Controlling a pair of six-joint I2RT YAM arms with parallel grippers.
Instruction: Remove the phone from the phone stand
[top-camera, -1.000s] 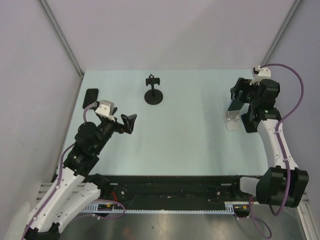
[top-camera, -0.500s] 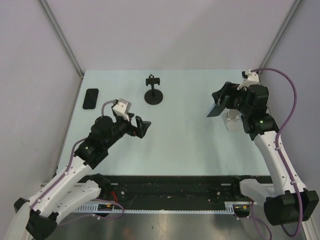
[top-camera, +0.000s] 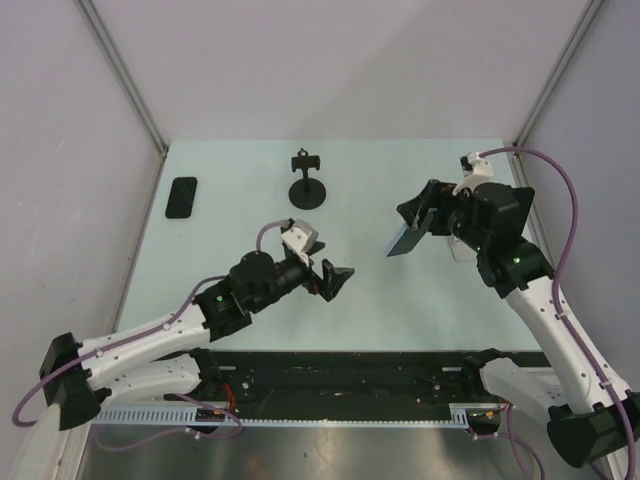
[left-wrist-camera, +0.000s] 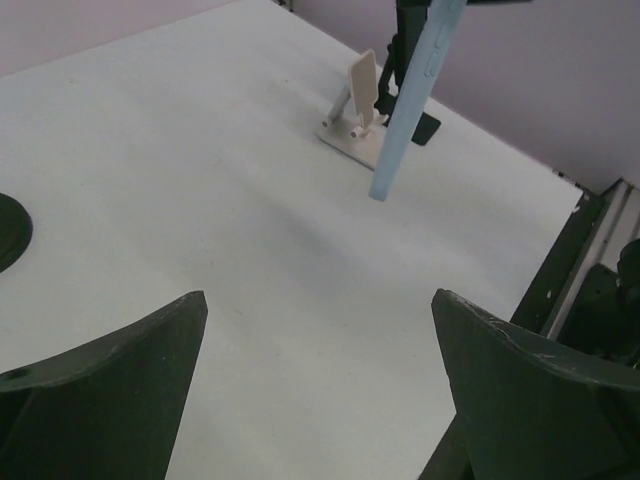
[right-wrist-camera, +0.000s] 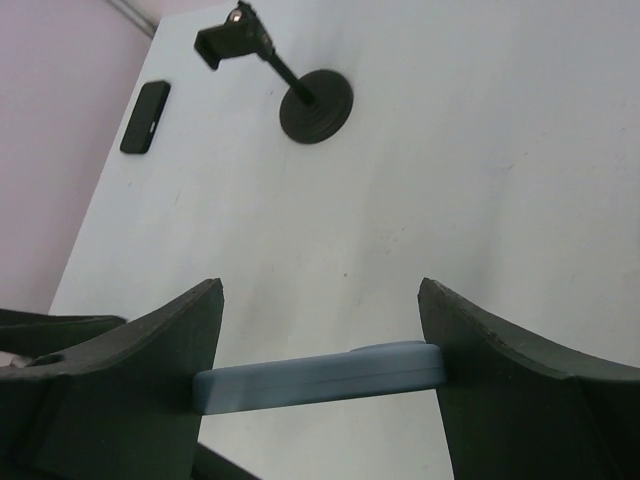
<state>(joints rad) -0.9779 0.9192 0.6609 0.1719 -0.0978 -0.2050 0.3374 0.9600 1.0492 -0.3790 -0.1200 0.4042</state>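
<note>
From above, the right gripper (top-camera: 424, 214) is clamped on the upper end of a blue phone (top-camera: 404, 241). It holds the phone tilted in the air, just left of the white phone stand (top-camera: 461, 247) and clear of it. The left gripper (top-camera: 335, 281) hovers further left of that stand with its jaws spread and nothing between them. A black clamp stand (top-camera: 307, 189) and a black phone (top-camera: 182, 197) lying flat on the table (top-camera: 380, 180) sit well to the left of the white stand.

In the left wrist view, the blue phone (left-wrist-camera: 410, 110) hangs edge-on just in front of the white phone stand (left-wrist-camera: 357, 108).

In the right wrist view, both fingers (right-wrist-camera: 120, 385) press the blue phone's (right-wrist-camera: 320, 378) long edges.
</note>
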